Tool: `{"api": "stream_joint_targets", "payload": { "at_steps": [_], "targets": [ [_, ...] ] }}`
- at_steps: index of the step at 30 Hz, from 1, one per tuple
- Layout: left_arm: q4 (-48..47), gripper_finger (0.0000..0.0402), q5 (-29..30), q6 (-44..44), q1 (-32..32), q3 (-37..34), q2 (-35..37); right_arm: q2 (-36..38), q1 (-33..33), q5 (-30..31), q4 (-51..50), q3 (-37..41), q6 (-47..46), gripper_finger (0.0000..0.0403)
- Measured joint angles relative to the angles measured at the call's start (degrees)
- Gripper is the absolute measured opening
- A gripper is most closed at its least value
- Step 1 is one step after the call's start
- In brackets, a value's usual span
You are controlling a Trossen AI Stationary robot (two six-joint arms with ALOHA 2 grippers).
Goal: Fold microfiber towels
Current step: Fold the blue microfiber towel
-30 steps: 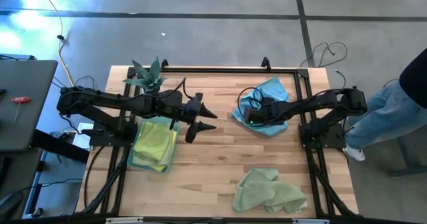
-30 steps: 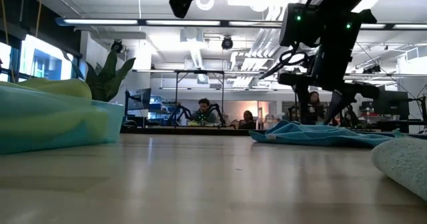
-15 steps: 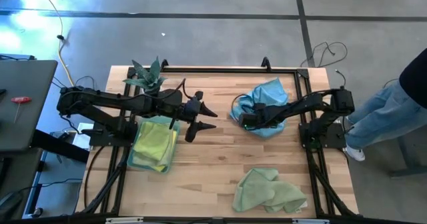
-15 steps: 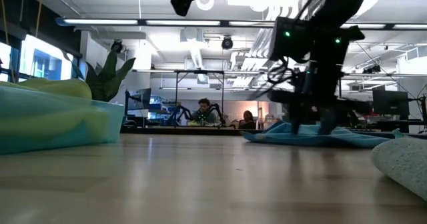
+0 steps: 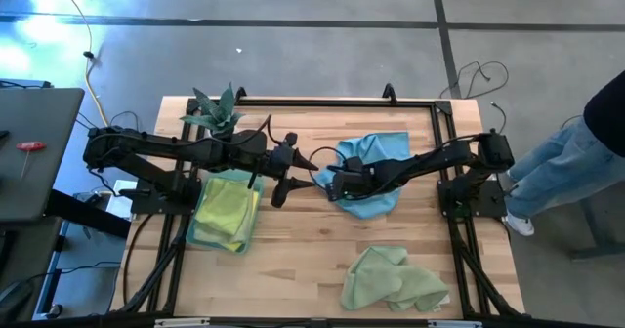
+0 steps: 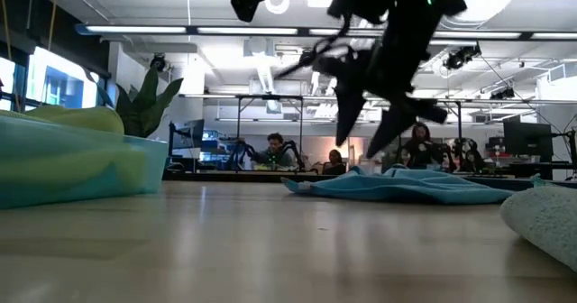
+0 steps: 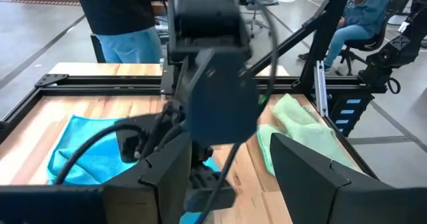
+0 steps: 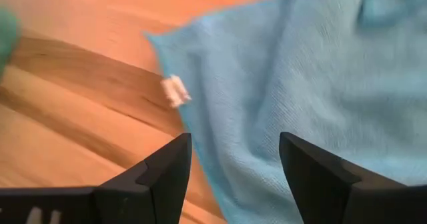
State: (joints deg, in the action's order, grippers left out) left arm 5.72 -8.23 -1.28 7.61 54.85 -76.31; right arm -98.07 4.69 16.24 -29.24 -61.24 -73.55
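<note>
A sky-blue towel [image 5: 376,172] lies spread on the table right of centre, its tagged corner [image 8: 175,91] pointing toward the table's left. My right gripper [image 5: 327,179] is open and points down over that corner; in the low view its fingers [image 6: 347,114] end a little above the cloth [image 6: 397,184]. My left gripper [image 5: 305,172] is open and held high, close to the right gripper, with nothing between its fingers. A pale green towel [image 5: 391,279] lies crumpled near the front right.
A folded yellow-green towel in a teal bin [image 5: 227,211] lies at the left under my left arm. A spiky potted plant [image 5: 217,113] stands at the far left. A person's legs [image 5: 566,162] are just beyond the table's right edge. Bare wood shows in the front centre.
My right gripper has gone toward the table's left edge, rolling its wrist, and has stayed open. In the frame before, its fingers reached down to the blue towel. The towel's left part has slid left with it, and the cloth now lies flatter and more spread.
</note>
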Motion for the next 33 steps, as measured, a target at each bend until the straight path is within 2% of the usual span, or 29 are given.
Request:
{"api": "stream_joint_targets", "payload": {
  "at_steps": [4, 12, 19, 26, 33],
  "targets": [
    [-0.2, 0.0193, 0.0, 0.0, 0.0, 0.0, 0.0, 0.0, 1.0, 4.1, -7.6, -5.8, 2.2, 0.022],
    [-6.2, 0.0193, 0.0, 0.9, 0.0, 0.0, 0.0, 0.1, 4.7, 4.8, -23.6, -14.6, 2.9, 0.022],
    [-14.4, 0.0193, 0.1, 2.5, 0.0, 0.0, -1.2, -0.3, 7.4, 4.6, -27.8, -14.7, -1.7, 0.022],
    [-14.9, 0.0193, 0.1, 3.8, -0.5, 0.0, -5.8, -0.7, 10.6, 4.8, -28.6, -14.7, -3.4, 0.022],
    [-14.3, 0.0193, 1.3, 1.1, -2.3, 0.0, -11.4, -2.7, 14.1, 4.7, -34.2, -14.7, -5.3, 0.022]
  ]
}}
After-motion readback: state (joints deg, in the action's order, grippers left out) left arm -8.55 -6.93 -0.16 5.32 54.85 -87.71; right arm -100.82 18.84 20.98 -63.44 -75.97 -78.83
